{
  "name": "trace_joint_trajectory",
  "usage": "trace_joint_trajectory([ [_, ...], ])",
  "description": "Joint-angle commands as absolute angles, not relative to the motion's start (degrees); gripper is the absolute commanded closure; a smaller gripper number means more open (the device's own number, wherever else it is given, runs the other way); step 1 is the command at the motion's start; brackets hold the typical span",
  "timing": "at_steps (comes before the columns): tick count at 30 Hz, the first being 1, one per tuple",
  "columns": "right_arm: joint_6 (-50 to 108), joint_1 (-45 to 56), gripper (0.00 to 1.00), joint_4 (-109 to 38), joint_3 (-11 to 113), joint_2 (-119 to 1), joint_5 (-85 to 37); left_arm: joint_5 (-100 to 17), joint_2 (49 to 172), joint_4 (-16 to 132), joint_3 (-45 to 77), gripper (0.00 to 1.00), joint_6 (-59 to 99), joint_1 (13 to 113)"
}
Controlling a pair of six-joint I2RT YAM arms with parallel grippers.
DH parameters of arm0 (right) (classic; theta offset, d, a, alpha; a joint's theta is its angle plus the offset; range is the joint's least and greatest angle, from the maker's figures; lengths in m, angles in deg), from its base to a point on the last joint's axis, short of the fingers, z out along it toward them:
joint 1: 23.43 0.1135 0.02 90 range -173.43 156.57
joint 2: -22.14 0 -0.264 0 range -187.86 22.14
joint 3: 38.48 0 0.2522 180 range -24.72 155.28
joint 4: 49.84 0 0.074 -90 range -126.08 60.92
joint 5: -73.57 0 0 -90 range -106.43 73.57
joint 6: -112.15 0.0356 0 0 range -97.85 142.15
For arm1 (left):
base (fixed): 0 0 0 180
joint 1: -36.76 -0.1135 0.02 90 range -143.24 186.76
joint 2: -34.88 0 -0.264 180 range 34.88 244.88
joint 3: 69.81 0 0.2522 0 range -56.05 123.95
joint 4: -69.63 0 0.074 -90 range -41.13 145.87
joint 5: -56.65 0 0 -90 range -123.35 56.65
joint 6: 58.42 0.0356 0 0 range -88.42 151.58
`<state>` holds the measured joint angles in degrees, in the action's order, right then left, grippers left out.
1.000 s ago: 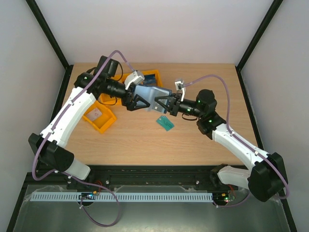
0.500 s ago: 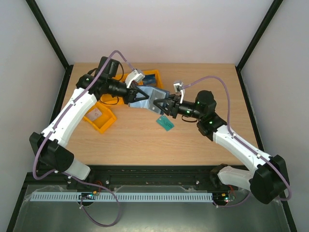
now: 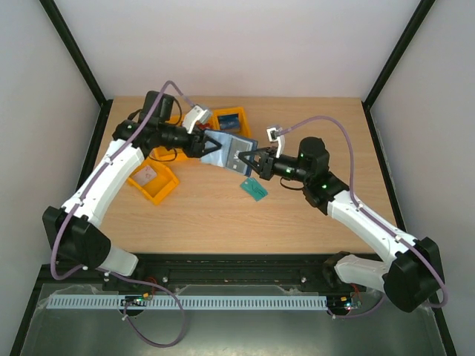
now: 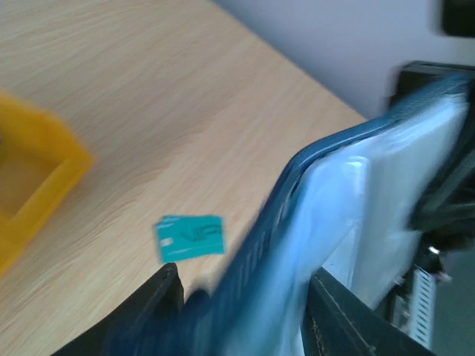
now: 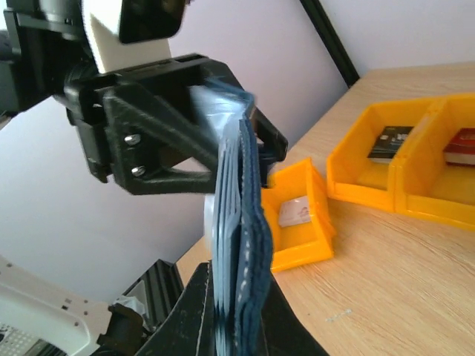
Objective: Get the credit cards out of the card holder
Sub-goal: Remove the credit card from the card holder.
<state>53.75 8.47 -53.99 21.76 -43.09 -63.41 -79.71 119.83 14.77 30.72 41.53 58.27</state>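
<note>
Found up off the surface (image 3: 223,222), mid-air between the two arms: the card holder (image 3: 231,150), opened out, pale inside showing in the top view. Pinched at the edge nearer the right arm by the right fingers (image 5: 194,319), closed all the way onto the stack of leaves. Straddled at the opposite edge by the left fingers (image 4: 152,311), about half spread. Too blurred in the left wrist view to say whether gripping or just loose around it.

Handling, as a guess:
- Expect a light, floppy holder, going by the fanned, wavy leaves in the right wrist view, with nothing stiff to push against.
- Probably slick on the clear sleeves.
- Better to hold by the dark cover edge or spine than by a single sleeve.
- Expect thin, stiff, light credit cards; take by a pinch on an exposed short edge and pull straight along the sleeve.
- Cannot make out any card edge poking from the sleeves here.

Around:
- Orange bin (image 5: 300,241) just past the holder, with a pale card (image 5: 297,213) inside.
- Pair of orange bins (image 5: 356,189) further back, with a dark card (image 5: 390,144) and a red card (image 5: 464,148) inside.
- Teal card (image 3: 254,189) flat on the surface, near side of the holder, apart from the bins.

Nothing seen between holder and bins. Likely main obstruction: both sets of fingers crowding one small holder.
</note>
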Motion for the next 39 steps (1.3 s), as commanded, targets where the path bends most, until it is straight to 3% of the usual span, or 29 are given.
trace_joint_trajectory([
  [1,51.81,8.74,0.98,-47.04,26.56,-43.00,-61.35,-62.92,118.75,26.52,23.06,0.55,31.14,49.20],
  [3,51.24,8.74,0.98,-43.40,27.11,-42.42,-57.59,-60.92,118.80,28.83,21.39,0.55,27.25,43.57],
  [7,50.70,8.76,0.98,-28.92,31.54,-44.93,-37.28,-61.09,114.67,30.85,21.26,0.53,25.91,36.31],
  [11,50.13,8.83,0.98,-16.07,39.90,-52.14,-25.73,-69.62,113.05,25.89,25.80,0.42,29.79,36.36],
  [20,53.69,9.53,0.98,-24.58,41.02,-56.38,-35.32,-78.32,114.64,18.61,28.95,0.40,36.15,51.96],
  [23,53.56,9.88,0.98,-29.23,39.59,-56.57,-45.91,-81.31,115.99,20.30,27.26,0.44,34.32,55.64],
  [28,55.86,9.88,0.98,-42.78,34.02,-53.61,-60.53,-84.34,116.93,21.58,25.78,0.55,32.64,56.62],
  [39,59.46,9.88,0.98,-56.77,29.28,-51.47,-69.79,-89.40,116.10,24.50,20.91,0.55,29.79,56.67],
])
